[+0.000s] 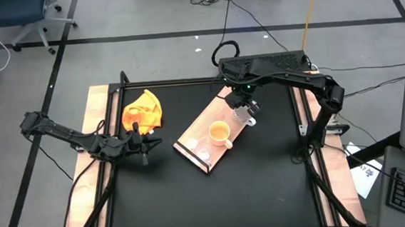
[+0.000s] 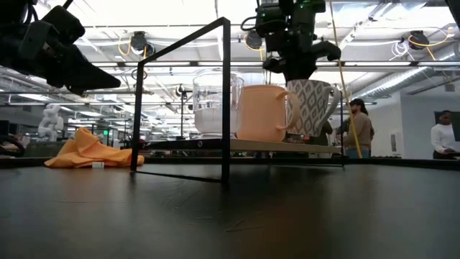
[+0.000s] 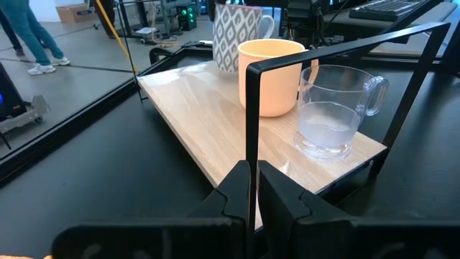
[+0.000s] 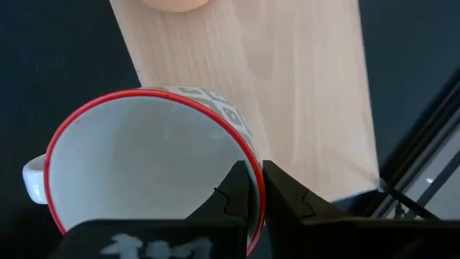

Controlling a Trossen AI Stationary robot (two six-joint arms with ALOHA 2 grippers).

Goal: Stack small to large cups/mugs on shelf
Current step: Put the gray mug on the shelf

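Observation:
The light-wood shelf board [image 1: 232, 106] lies slanted mid-table inside a thin black frame [image 2: 224, 93]. A clear glass cup [image 1: 204, 155] stands at its near end and a yellow-orange mug [image 1: 220, 132] beside it, both on their bases. My right gripper [image 1: 242, 111] is over the board's far part, shut on a white patterned mug with a red rim [image 4: 144, 158]. My left gripper [image 1: 144, 142] is shut and empty, low over the table left of the shelf, pointing at it. The three vessels also show in the left wrist view, with the white mug [image 3: 236, 36] farthest. My right gripper pinches the white mug's rim [image 4: 254, 173], one finger inside [image 4: 233, 191] and one outside [image 4: 287, 191], on the side away from the handle [image 4: 32, 176]. The fingers point down from above. The mug [image 2: 313, 104] is upright at the board; whether its base rests there I cannot tell.
A crumpled yellow cloth [image 1: 143, 110] lies on the table left of the shelf, far of my left gripper. The black frame's post [image 3: 251, 129] stands at the shelf's near corner. People [image 2: 357, 126] stand in the room beyond the table.

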